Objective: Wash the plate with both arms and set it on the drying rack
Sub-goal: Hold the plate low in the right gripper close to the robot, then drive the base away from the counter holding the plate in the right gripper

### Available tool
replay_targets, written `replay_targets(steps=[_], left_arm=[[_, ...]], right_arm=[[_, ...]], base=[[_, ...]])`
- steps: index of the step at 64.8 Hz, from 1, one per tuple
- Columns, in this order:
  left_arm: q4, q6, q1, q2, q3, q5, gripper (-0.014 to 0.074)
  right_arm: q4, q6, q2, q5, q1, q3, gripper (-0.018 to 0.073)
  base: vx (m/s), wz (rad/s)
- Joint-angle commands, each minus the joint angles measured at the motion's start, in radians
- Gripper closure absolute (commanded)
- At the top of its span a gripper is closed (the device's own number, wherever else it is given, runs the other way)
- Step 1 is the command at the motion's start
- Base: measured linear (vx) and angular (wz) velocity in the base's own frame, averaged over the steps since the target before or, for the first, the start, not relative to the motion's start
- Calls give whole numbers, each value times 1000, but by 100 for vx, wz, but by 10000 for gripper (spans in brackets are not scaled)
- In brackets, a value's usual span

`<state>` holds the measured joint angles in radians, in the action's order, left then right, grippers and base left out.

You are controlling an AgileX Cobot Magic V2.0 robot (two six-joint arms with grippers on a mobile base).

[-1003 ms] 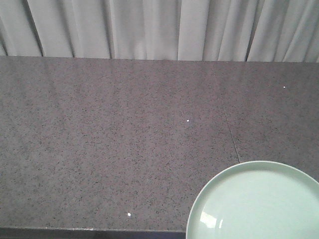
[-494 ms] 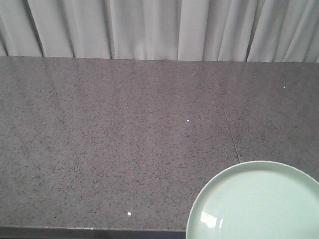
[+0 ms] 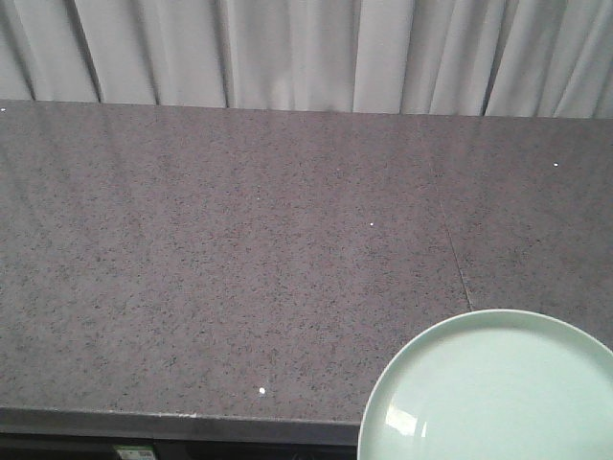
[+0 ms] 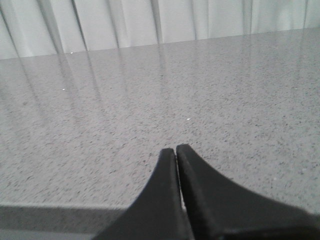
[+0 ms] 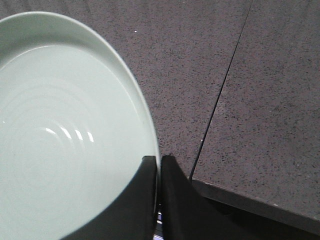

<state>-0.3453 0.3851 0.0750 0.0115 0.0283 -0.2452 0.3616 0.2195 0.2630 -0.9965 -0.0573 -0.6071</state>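
Observation:
The pale mint-green plate point(image 3: 498, 393) shows at the bottom right of the front view, over the front edge of the countertop. In the right wrist view the plate point(image 5: 60, 130) fills the left half. My right gripper point(image 5: 159, 159) is shut on the plate's rim, one black finger on each side of the edge. My left gripper point(image 4: 176, 151) is shut with nothing between the fingers, above the speckled countertop. The drying rack is out of view.
A dark speckled stone countertop point(image 3: 220, 259) spans the front view, with a thin seam point(image 3: 455, 259) running front to back and a front edge point(image 3: 172, 422) at the bottom. Pale grey curtains point(image 3: 306, 48) hang behind it.
The front view has shifted: the countertop's far edge sits slightly higher and its front edge shows more. The plate stays at the same spot in the frame.

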Motion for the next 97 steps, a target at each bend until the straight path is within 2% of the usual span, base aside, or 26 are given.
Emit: replay_targets(steps=[1,33,97], left_arm=[[-5,8,0,15,-27,63,603],[-5,8,0,15,-27,63,603],[-5,8,0,15,-27,63,603]], right_arm=[[17,-2,12,68,3,-23,561],[17,-2,12,58,3,-23,561],[17,-2,12,59,3,-23,561]], base=[[-8,11],[-9,29],[-13,50]])
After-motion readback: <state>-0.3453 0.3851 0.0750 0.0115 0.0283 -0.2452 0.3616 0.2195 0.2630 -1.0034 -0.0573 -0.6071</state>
